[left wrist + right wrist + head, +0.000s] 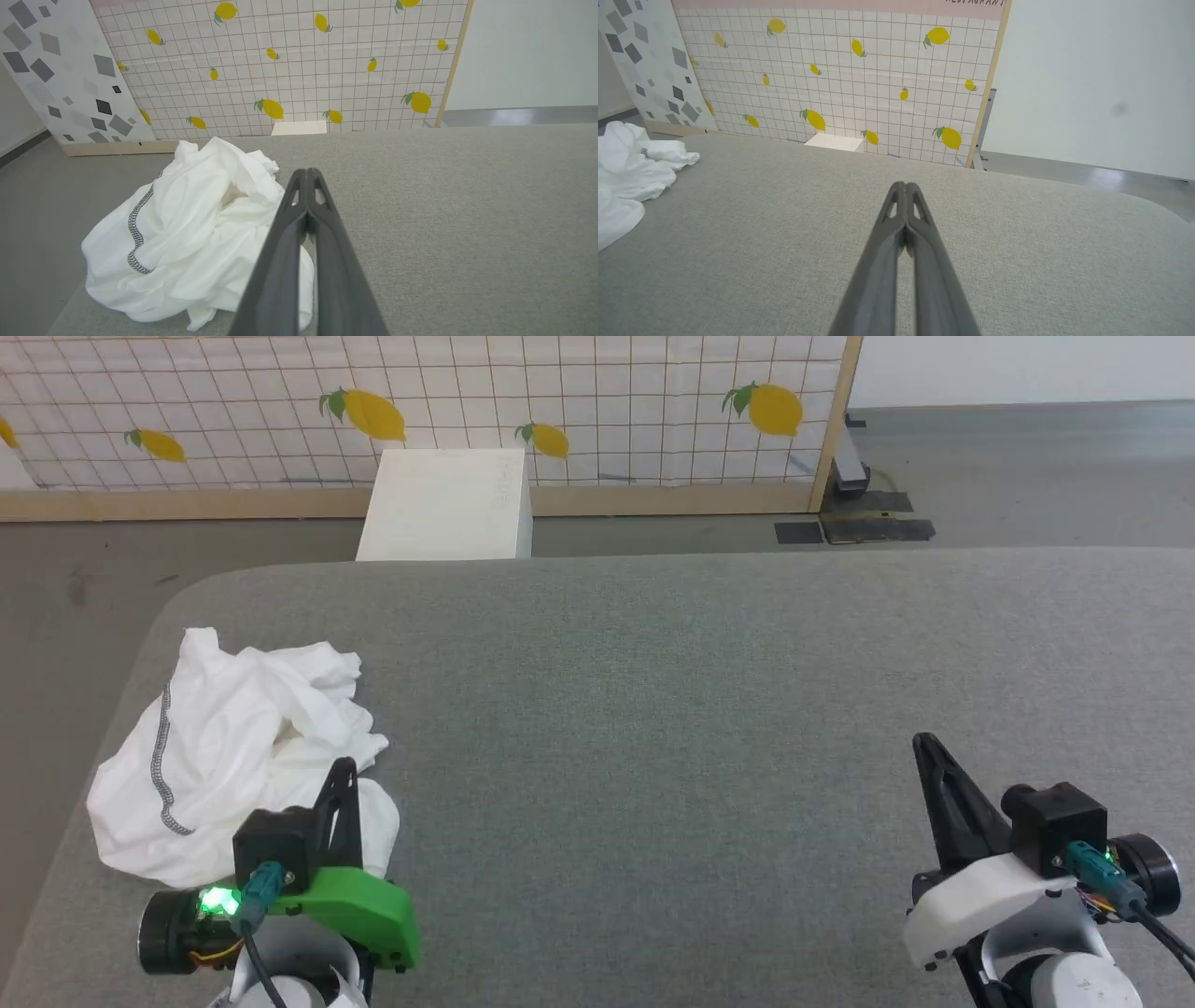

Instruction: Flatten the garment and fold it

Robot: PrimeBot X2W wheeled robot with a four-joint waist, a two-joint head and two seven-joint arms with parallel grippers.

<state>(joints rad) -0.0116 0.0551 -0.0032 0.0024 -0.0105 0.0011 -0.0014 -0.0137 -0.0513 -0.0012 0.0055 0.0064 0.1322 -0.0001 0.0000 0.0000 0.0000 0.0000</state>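
Observation:
The garment (233,747) is a crumpled white heap with a dark zigzag seam, lying near the left edge of the grey table (653,709). The left wrist view shows the same garment (187,233) bunched up, and the right wrist view catches the garment (626,172) at its far left. My left gripper (344,767) hovers at the heap's near right edge, fingers pressed together and holding nothing. The left gripper (307,173) points past the heap's right side. My right gripper (924,742) is shut and empty over bare table at the lower right; the right gripper (905,185) points across the bare surface.
A rigid white box (448,504) stands on the floor beyond the table's far edge, against a lemon-patterned tiled panel (597,401). The table's rounded left corner (187,597) lies just behind the garment. Grey floor surrounds the table.

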